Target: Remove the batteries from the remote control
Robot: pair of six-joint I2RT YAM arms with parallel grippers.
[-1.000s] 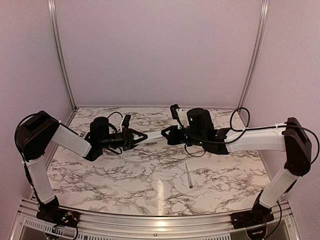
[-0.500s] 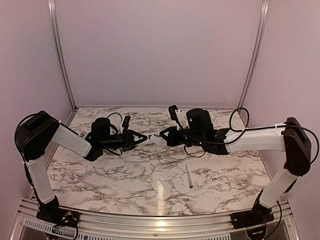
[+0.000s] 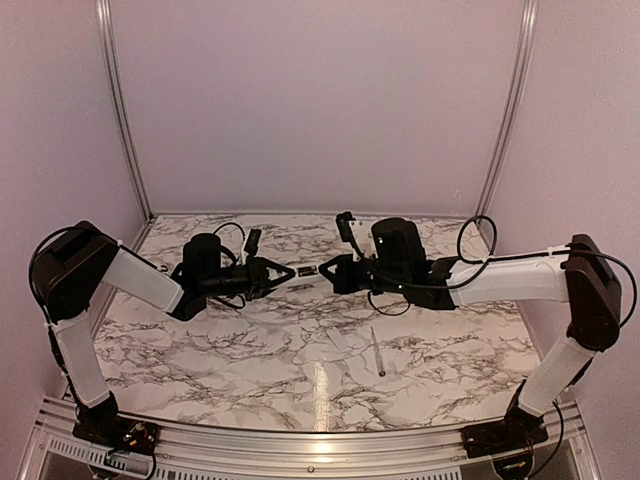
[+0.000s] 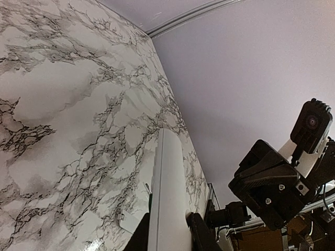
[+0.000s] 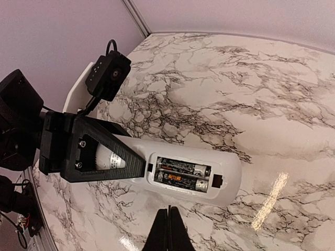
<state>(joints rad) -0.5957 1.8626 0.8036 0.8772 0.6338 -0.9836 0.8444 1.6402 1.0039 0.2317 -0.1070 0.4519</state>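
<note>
The remote control (image 5: 225,183) is held above the table, pinched at one end by the left gripper (image 3: 287,272). Its long axis is laid crosswise ahead of the right gripper (image 5: 168,227), whose fingers are pressed together on nothing. The batteries (image 5: 183,174) are exposed side by side along that axis, nearest the right arm.

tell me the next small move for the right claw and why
Probably open the shut right claw, then ease it forward to grip one of the batteries: both lie exposed in the uncovered remote control, which the left claw holds just ahead of it.
</note>
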